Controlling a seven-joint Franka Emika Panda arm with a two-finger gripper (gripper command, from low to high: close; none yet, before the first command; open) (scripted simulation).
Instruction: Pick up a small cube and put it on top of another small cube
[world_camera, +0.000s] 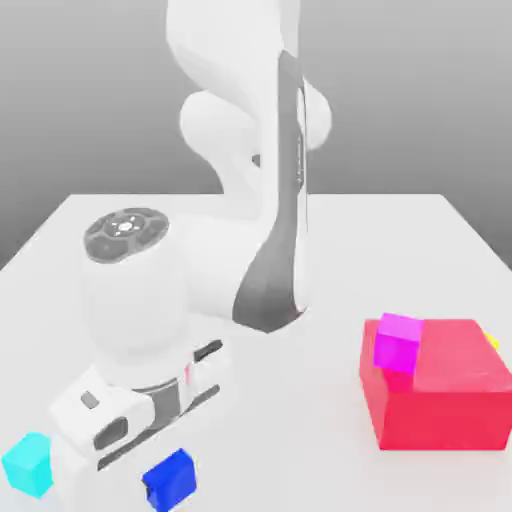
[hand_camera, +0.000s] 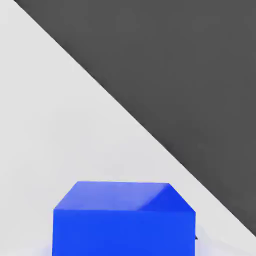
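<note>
Scene: white tabletop (world_camera: 420, 240), grey backdrop, one white robot arm bent low toward the near-left corner in the exterior view.
Gripper: (world_camera: 150, 478) hand tilted down at the near-left edge; fingertips hidden behind the hand body. How far the fingers are closed, and whether they pinch anything, can't be told.
Small cube: dark blue cube (world_camera: 170, 478) sits low at the near edge, just right of the hand's tip in the exterior view. In the hand view the blue cube (hand_camera: 123, 220) sits close under the camera on the white surface, top face and one side showing.
Key relation: blue cube lies right at the gripper's tip; whether it's held can't be told. No long axis, it's a cube.
Cyan cube: (world_camera: 28, 466) near-left corner, just left of the hand, apart from the blue one.
Magenta cube: (world_camera: 397, 340) on the big red block's top, far-left corner.
Red block: (world_camera: 440, 395) well to the right, much bigger than the cubes.
Step, judged: grasp stage; stacking not yet done.
Risk, judged: if the grip missed, the cube stays behind on a lift.
</note>
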